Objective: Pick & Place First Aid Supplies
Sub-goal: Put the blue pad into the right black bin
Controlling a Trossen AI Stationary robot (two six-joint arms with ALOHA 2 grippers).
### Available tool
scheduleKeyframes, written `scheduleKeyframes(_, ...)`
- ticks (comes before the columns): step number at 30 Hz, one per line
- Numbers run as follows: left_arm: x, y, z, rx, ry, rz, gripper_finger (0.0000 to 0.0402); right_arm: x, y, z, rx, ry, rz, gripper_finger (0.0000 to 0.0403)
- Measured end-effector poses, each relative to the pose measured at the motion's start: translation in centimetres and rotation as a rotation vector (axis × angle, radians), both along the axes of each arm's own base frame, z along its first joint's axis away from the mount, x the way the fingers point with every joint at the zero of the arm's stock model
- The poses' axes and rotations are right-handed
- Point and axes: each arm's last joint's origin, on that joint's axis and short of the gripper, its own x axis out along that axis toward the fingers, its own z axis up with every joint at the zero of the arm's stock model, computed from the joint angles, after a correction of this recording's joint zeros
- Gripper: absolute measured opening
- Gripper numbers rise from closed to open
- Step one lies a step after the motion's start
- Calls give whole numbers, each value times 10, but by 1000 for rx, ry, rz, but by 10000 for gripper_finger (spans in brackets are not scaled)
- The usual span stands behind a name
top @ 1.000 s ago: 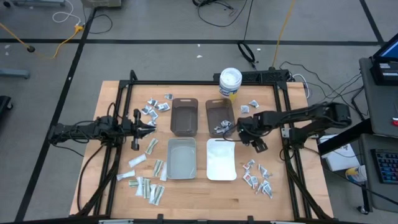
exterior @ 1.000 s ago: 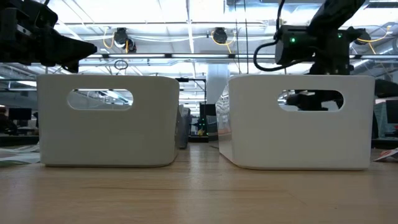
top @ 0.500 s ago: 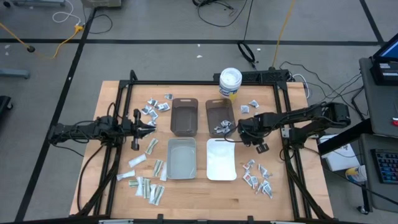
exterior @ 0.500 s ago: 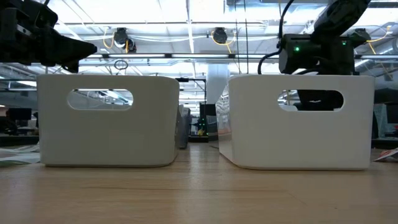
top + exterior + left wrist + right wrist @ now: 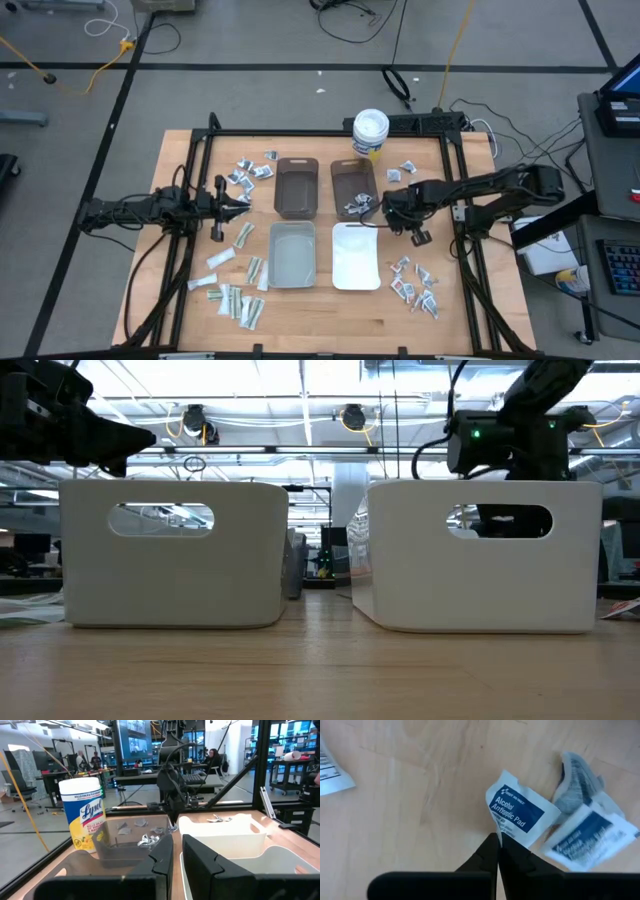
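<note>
My right gripper (image 5: 497, 851) is shut on a white alcohol-pad packet with a blue label (image 5: 517, 815). In the high view it (image 5: 388, 212) hovers by the near right corner of the right brown bin (image 5: 352, 185), which holds several packets (image 5: 355, 207). More packets lie flat below it (image 5: 585, 835). My left gripper (image 5: 238, 205) waits at the table's left, its fingers a narrow gap apart (image 5: 177, 857) and empty. Loose packets lie in heaps at the far left (image 5: 250, 170), near left (image 5: 235, 295), far right (image 5: 400, 172) and near right (image 5: 415, 285). My right gripper pinches the packet's lower corner (image 5: 499, 829) between its two fingertips, coming from above and pointing down. The packet stands out beyond the fingertips, label showing, lifted clear of the surface and of the packets below it.
A second brown bin (image 5: 296, 187), a grey bin (image 5: 292, 253) and a white bin (image 5: 355, 255) stand mid-table. A white tub with a yellow label (image 5: 370, 130) stands at the far edge. A black frame (image 5: 455, 200) borders the table.
My right gripper has closed and otherwise hardly moved.
</note>
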Motion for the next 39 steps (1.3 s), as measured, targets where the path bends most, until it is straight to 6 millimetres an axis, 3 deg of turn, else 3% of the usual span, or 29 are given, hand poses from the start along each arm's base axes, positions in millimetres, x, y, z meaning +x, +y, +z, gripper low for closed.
scheduleKeyframes(20,0,0,0,0,0,0,47,9,-1,109,13,64,-285,0)
scheduleKeyframes(25,0,0,0,0,0,0,47,21,-5,113,14,23,-288,0)
scheduleKeyframes(39,0,0,0,0,0,0,47,94,-38,113,7,-1,-215,0)
